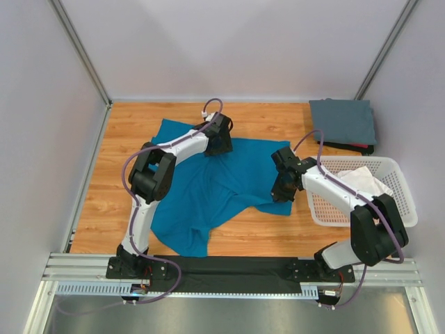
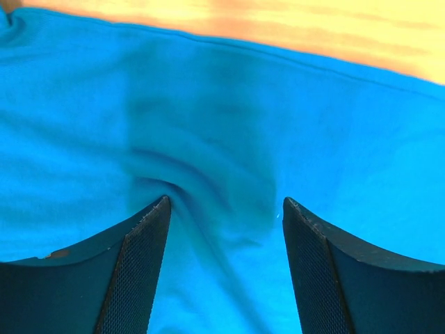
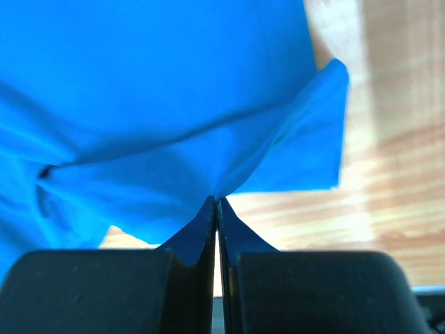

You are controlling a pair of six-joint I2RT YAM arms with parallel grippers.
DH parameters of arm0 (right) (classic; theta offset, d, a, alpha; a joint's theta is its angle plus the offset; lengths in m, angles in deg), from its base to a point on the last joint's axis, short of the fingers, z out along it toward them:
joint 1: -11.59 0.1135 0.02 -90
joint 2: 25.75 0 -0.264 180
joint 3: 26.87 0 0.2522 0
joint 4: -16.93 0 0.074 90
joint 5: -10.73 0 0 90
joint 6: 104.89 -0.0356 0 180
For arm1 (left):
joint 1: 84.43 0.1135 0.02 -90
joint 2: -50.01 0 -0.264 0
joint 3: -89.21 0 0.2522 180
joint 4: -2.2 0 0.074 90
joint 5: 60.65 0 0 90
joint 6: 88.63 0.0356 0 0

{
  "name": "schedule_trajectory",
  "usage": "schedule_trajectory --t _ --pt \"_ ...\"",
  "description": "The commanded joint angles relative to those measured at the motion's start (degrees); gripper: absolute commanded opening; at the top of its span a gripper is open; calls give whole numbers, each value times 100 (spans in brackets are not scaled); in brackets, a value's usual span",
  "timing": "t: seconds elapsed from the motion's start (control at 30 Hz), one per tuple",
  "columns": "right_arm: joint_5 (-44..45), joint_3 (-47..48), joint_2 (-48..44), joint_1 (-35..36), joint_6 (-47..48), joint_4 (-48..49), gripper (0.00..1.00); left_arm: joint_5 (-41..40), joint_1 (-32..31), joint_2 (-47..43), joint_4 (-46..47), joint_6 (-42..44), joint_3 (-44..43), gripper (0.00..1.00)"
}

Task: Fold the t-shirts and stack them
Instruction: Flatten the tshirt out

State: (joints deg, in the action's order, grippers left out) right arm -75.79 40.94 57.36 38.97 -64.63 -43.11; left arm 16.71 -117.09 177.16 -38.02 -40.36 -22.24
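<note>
The teal-blue t-shirt (image 1: 208, 191) lies rumpled and spread out on the wooden table. My left gripper (image 1: 221, 142) hangs over its far part, near the shirt's back edge. It stands open, with wrinkled teal cloth (image 2: 222, 139) under the gap and between the fingers (image 2: 139, 264). My right gripper (image 1: 280, 195) is at the shirt's right side, shut on a pinch of the teal cloth (image 3: 174, 104), which pulls up in a peak at the fingertips (image 3: 217, 200). A slate grey t-shirt (image 1: 342, 120) lies folded at the back right. A white t-shirt (image 1: 361, 182) sits bunched in the basket.
The white lattice basket (image 1: 327, 209) stands at the right, close beside my right arm. A dark and red thing (image 1: 358, 147) pokes out under the grey shirt. Bare wood (image 1: 128, 139) shows left of the teal shirt. Walls close in on three sides.
</note>
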Motion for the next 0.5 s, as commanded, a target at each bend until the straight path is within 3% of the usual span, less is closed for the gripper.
schedule_trajectory --t 0.0,0.3,0.47 --pt "-6 -139 -278 49 -63 -460 0 148 190 310 -132 -274 -83 73" --pt "-489 -289 -252 197 315 -909 0 52 410 767 -281 -326 -900 72" --pt "-813 -403 82 259 385 -698 0 183 524 873 -237 -379 -1076 70"
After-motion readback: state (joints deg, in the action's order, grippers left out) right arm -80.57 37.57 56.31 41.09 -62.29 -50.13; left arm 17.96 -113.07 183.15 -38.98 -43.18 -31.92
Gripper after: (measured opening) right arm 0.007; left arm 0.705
